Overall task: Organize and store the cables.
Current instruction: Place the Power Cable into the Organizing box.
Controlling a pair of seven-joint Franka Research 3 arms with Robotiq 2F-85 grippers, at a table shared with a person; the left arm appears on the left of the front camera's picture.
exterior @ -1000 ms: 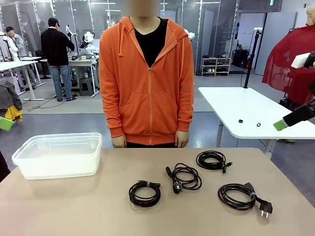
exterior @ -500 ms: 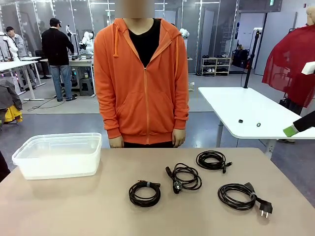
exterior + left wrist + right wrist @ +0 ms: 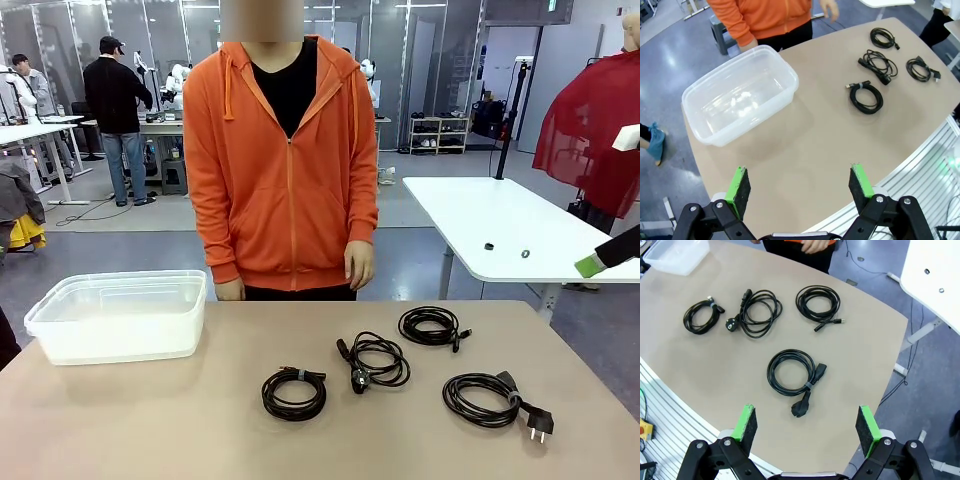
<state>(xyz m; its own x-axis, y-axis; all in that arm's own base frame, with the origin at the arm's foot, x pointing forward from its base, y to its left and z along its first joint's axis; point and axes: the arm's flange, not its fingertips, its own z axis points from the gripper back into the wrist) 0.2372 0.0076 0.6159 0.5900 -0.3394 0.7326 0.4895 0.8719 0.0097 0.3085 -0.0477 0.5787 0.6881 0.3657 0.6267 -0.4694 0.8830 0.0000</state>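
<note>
Lying on a tan worktop (image 3: 140, 420), four black cables (image 3: 430, 326) are each wound into a round coil and spread from the middle toward the robot's right, none touching another. A banded coil (image 3: 294, 393) sits nearest the centre and close to the robot's edge. Just to its right and a little farther back is a loosely wound round-plug cord (image 3: 380, 360), its plug pointing toward the banded coil. A far coil (image 3: 428, 314), ending in a small plug on its right side, lies closest to the person. A two-pin-plug coil (image 3: 484, 398) lies farthest to the robot's right, its plug resting beside it toward the near corner. All four lie on the bare worktop, well apart from a clear plastic bin (image 3: 120, 340) that stands at the far left of the worktop. A person in an orange hooded jacket (image 3: 285, 180) stands at the far edge with arms down, one hand (image 3: 358, 265) hanging just above the edge. Seen from the left wrist, the left fingers (image 3: 740, 186) are spread wide and released, their green pads grasping nothing, high over the near edge with the bin ahead of them. Seen from the right wrist, the right fingers (image 3: 748, 422) are likewise released and hold nothing, high over the near right edge, with the two-pin-plug coil the closest cable beneath them
</note>
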